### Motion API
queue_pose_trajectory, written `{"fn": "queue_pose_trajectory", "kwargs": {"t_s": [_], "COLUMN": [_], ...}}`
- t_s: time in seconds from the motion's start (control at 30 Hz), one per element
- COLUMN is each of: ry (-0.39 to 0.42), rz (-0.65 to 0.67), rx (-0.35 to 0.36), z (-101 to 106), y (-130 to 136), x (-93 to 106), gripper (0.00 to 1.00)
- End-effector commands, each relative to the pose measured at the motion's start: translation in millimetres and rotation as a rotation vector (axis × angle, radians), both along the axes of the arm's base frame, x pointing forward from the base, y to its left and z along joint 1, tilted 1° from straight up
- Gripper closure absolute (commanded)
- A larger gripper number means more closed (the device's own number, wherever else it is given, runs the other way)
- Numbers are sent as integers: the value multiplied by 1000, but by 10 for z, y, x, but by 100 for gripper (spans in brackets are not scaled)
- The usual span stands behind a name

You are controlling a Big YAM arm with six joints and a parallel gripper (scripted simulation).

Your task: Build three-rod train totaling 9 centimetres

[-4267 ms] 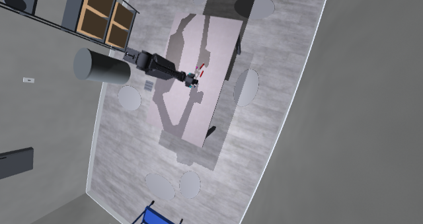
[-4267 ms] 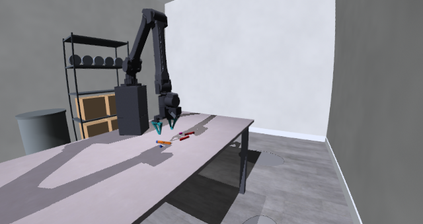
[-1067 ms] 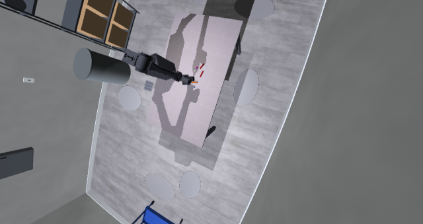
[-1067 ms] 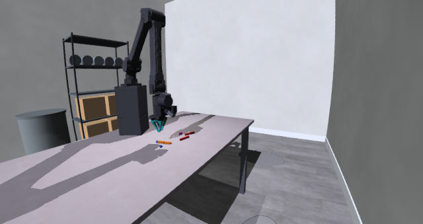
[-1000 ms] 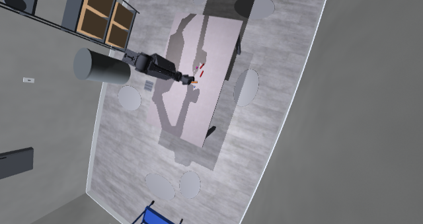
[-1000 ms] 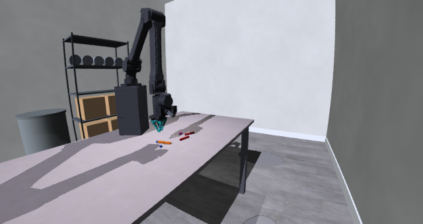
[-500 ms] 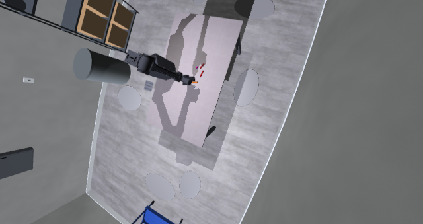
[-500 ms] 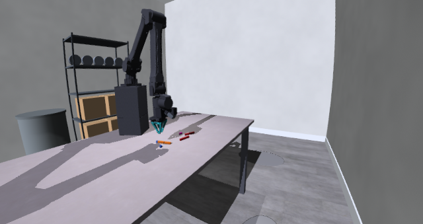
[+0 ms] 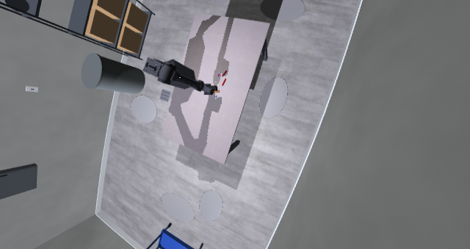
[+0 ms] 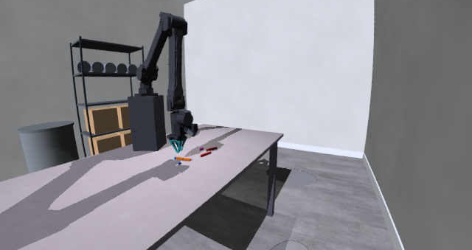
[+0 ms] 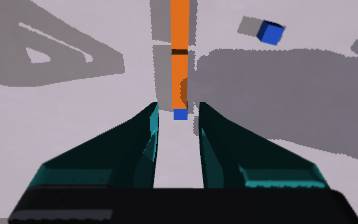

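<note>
Jaws (image 9: pixel 216 89) (image 10: pixel 178 151) apart over pinkish tbl (image 9: pixel 235 106) (image 10: pixel 206 176) (image 11: pixel 80 130), grey-walled rm w/ shelving (image 10: pixel 82 95).

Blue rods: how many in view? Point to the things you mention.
2: one blue rod (image 10: pixel 175 158) (image 11: pixel 180 114) at the orange rods' (image 10: pixel 183 159) (image 11: pixel 180 82) near end, between the fingertips in the wrist view; another (image 9: pixel 216 97) (image 10: pixel 179 163) (image 11: pixel 271 33) off to the side.

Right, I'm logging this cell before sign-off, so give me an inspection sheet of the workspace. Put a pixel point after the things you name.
Surface: pale table (image 9: pixel 205 128) (image 10: pixel 122 209), shadows across it.
Job's things: two orange rods and a blue rod (image 10: pixel 175 158) (image 11: pixel 180 114) in line; another blue rod (image 10: pixel 179 163) (image 11: pixel 271 33), two red rods and a magenta rod (image 9: pixel 219 75) (image 10: pixel 201 149) apart.
Clutter: nothing seen.
Hand (image 10: pixel 178 151) (image 11: pixel 178 111): fingers parted, nothing between them, above the table.
Cables: nothing seen.
Surroundings: shelf rack (image 10: pixel 82 95), grey drum (image 9: pixel 121 74) (image 10: pixel 48 147).
</note>
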State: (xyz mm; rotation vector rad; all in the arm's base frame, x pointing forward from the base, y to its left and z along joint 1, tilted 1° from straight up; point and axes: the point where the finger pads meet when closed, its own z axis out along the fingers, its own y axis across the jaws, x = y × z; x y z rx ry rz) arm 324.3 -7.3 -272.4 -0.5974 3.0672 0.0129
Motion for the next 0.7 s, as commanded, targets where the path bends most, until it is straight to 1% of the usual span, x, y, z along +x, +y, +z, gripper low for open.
{"fn": "queue_pose_trajectory", "kwargs": {"t_s": [0.0,0.13,0.67], "ry": [-14,-14,-14], "rz": [8,7,6], "rx": [3,3,3], "z": [-73,-133,-252], "y": [-6,-9,-15], "x": [48,47,45], "gripper": [77,77,77]}}
